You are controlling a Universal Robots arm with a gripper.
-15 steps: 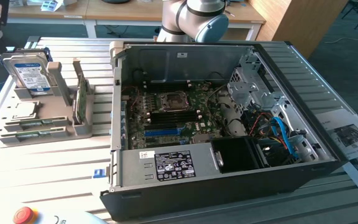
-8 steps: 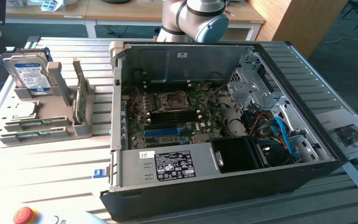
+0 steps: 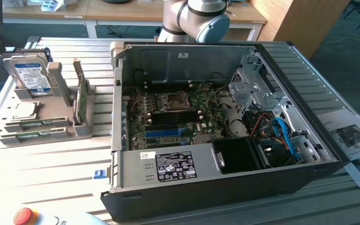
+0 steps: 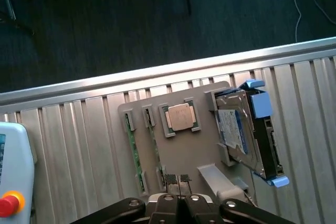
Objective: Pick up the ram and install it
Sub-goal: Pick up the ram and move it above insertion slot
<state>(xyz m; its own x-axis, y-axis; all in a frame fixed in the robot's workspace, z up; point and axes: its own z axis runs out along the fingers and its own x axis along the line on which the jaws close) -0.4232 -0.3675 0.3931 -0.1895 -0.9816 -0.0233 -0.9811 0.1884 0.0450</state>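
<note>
Two slim green ram sticks lie on edge in slots of a grey holder, side by side; in the exterior view the ram sticks are at the holder's near left part. My gripper hovers high above the holder's edge, its fingers closed together with nothing between them, well apart from the ram. The open computer case lies on the table with its motherboard exposed. Dark memory slots and a blue slot run below the CPU socket.
The holder also carries a CPU, a hard drive standing on edge, and a taller green expansion card. A pendant with a red stop button lies on the ribbed table. Papers lie at the exterior view's right.
</note>
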